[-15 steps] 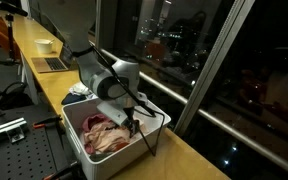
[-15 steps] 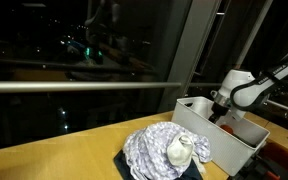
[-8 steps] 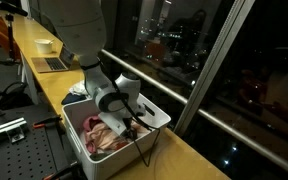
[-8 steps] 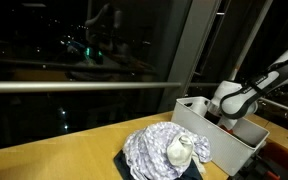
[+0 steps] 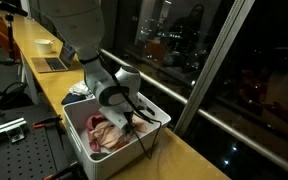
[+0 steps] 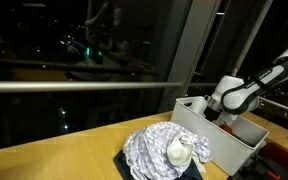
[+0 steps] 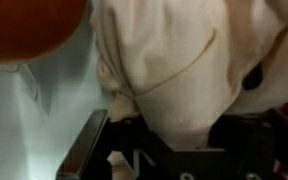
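One long wooden counter (image 5: 196,158) by the window, with a white bin (image 5: 77,138) on it and pinkish cloth (image 5: 106,136) piled inside. The claw (image 5: 132,124) is down in the bin, right on the cloth. It's partly open and closing, cloth fills the wrist view.

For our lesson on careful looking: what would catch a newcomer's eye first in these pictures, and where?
The robot arm's claw dips into a white bin of pink and cream cloths on the wooden counter, cream fabric filling the wrist view. In an exterior view, a heap of patterned cloth sits on the counter beside the bin. Dark night windows run behind.
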You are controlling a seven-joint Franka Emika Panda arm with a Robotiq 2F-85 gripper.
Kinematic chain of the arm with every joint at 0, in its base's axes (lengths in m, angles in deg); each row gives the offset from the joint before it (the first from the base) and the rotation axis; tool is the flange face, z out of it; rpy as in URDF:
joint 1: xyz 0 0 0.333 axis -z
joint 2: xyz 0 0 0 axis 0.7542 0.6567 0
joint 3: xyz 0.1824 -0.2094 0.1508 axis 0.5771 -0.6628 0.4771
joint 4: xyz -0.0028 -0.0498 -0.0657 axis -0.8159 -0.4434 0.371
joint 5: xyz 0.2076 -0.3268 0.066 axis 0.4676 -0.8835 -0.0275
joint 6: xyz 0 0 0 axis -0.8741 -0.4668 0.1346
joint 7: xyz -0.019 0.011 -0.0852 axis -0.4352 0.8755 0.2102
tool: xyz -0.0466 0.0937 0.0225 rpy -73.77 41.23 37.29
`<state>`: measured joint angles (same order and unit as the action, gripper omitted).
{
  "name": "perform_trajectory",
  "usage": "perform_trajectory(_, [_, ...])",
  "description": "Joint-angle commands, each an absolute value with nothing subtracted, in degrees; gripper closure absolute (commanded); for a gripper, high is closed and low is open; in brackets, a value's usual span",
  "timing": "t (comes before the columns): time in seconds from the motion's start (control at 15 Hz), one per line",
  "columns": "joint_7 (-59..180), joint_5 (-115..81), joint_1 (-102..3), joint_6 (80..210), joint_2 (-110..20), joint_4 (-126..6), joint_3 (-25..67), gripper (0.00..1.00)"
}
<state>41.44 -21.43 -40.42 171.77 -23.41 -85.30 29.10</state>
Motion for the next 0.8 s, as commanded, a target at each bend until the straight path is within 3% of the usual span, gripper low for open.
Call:
perform_trajectory(0.0, [41.81,-21.13,-40.92,171.74,-32.29,-92.66,27.63,0.99])
perform_trajectory(0.4, [43.43,-23.8,-42.87,167.88,-50.96,-102.12,22.63,1.0])
perform_trajectory(0.73, [48.56,-30.97,-47.42,157.68,-63.27,-100.86,23.78,1.0])
